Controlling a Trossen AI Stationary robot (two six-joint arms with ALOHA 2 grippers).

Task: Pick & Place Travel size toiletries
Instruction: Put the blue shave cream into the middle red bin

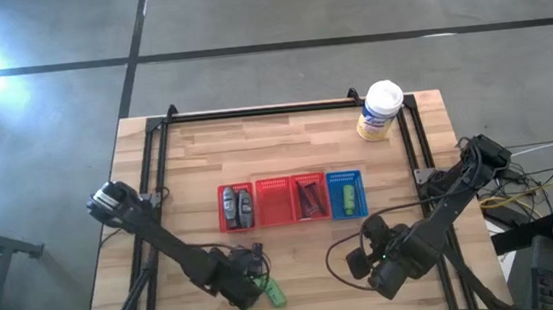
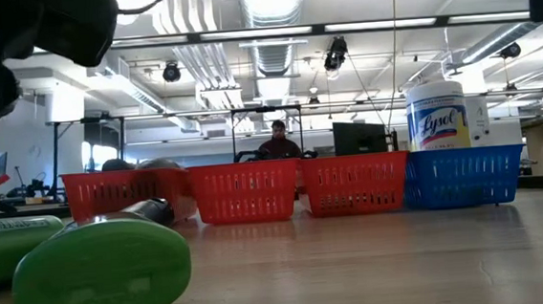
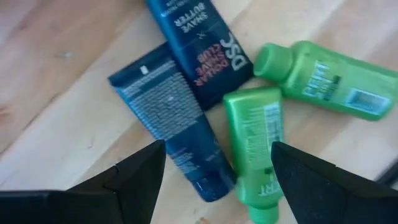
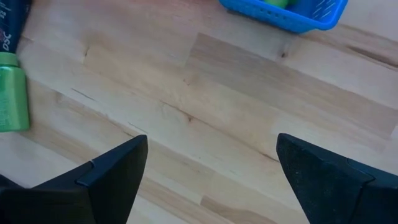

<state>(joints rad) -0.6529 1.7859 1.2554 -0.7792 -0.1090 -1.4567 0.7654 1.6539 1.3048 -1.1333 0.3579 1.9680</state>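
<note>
Your left gripper (image 3: 214, 180) sits at the near left part of the table (image 1: 196, 152), fingers spread wide and holding nothing, hanging right over a small pile of toiletries. In its wrist view you see two dark blue shave butter tubes (image 3: 171, 118) side by side, touching, and two green tubes (image 3: 255, 149) next to them; one green tube lies between the spread fingers, the other (image 3: 329, 81) angles away from it. From above only one green tube (image 1: 275, 295) peeks out beside the gripper.

Mid table you have a row of four baskets, touching each other. The leftmost red basket (image 1: 237, 208) holds two grey bottles (image 1: 237, 207). The next red basket (image 1: 273, 200) looks bare inside. The third red basket (image 1: 309, 196) holds thin dark sticks (image 1: 308, 198). The blue basket (image 1: 346, 194) holds a green tube (image 1: 347, 199).

At the far right of the table stands a white-lidded wipes tub (image 1: 380, 112), well apart from the baskets.

Your right gripper (image 4: 208, 180) is at the near right, fingers spread, empty, over bare wood. Its wrist view catches the blue basket's edge and a green tube (image 4: 12, 93) off to the side.
</note>
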